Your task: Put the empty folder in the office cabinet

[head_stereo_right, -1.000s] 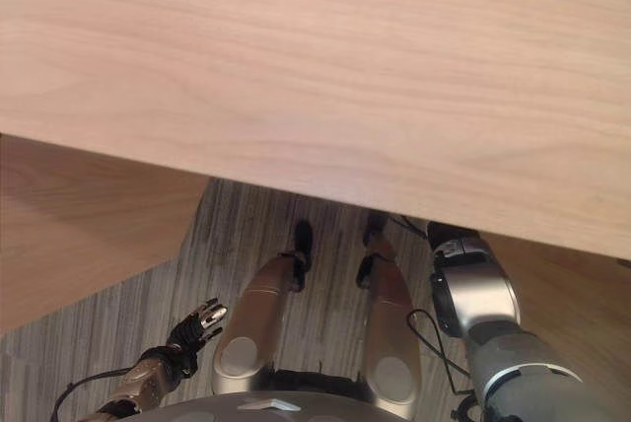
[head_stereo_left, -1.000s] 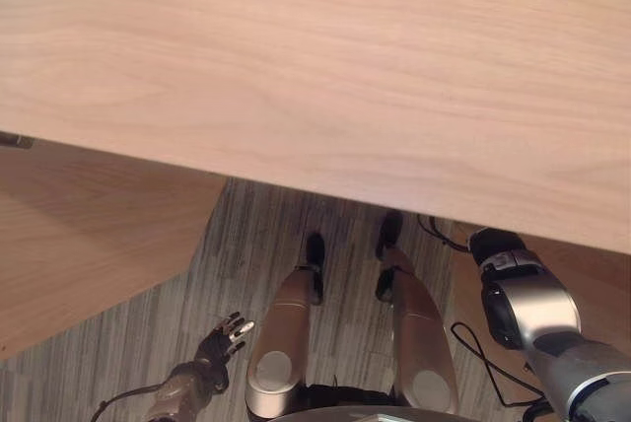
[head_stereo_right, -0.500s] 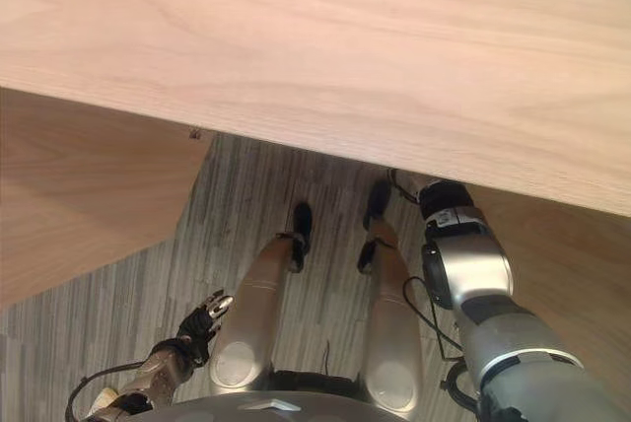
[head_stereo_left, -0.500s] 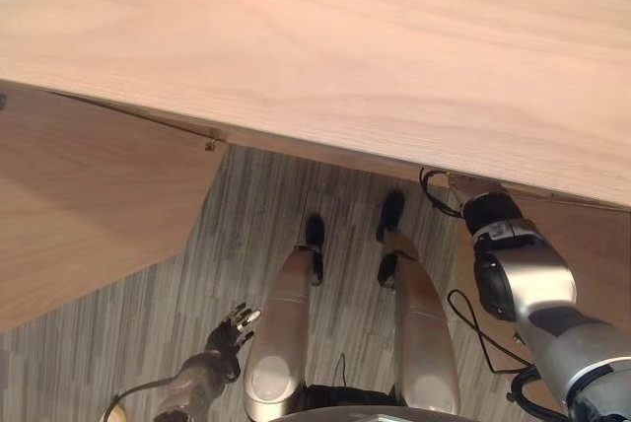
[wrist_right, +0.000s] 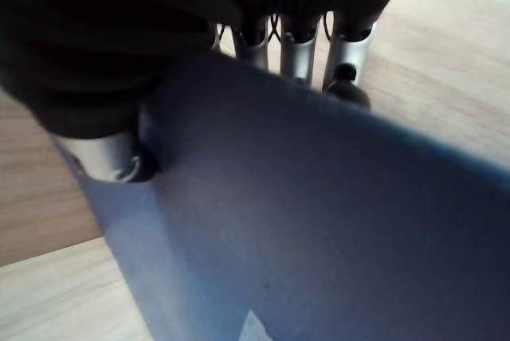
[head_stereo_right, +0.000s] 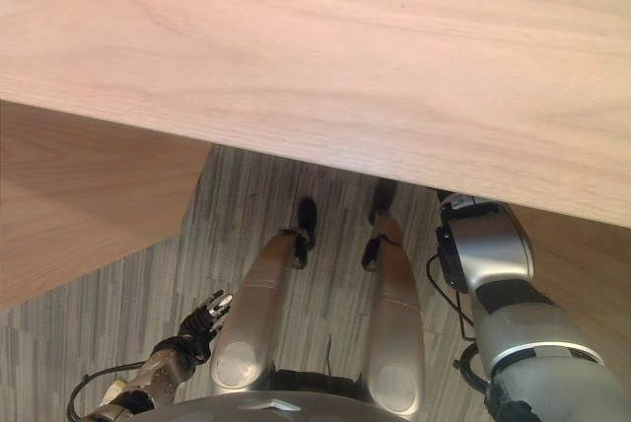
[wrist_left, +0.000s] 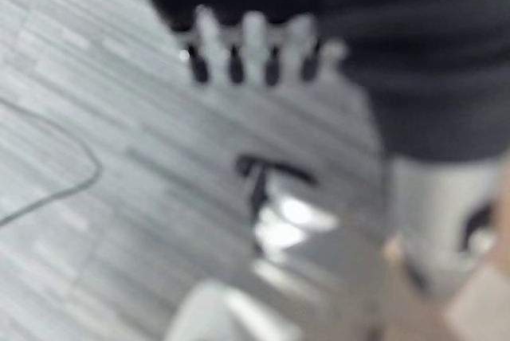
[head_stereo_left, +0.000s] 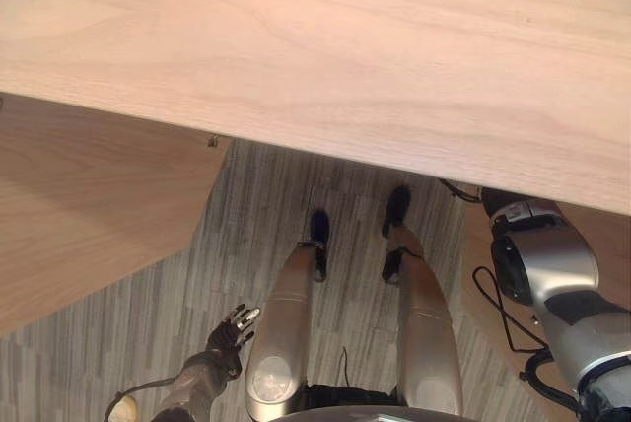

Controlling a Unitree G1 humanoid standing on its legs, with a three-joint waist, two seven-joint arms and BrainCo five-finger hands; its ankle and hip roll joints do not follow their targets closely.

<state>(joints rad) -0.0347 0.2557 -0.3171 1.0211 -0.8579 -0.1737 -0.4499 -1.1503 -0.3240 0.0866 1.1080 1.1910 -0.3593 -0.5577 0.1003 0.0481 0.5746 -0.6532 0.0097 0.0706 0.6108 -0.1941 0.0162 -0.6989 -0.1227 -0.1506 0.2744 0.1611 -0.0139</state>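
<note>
Between the right hand's (wrist_right: 119, 70) thumb and fingers (wrist_right: 299, 54), the blue folder (wrist_right: 319, 221) is pinched under the wooden cabinet panel (head_stereo_left: 325, 47). Down at seven o'clock, the left hand (head_stereo_left: 229, 331) hangs loose-fingered over grey floor (head_stereo_left: 118, 333).

Spanning the whole upper part of the head views: a pale wood-grain table (head_stereo_left: 325, 57), its front edge slanting down toward the right. Lying below it, a grey striped plank floor (head_stereo_left: 148, 343), stretching out past a light-brown wooden panel (head_stereo_left: 89, 225) at the left.
</note>
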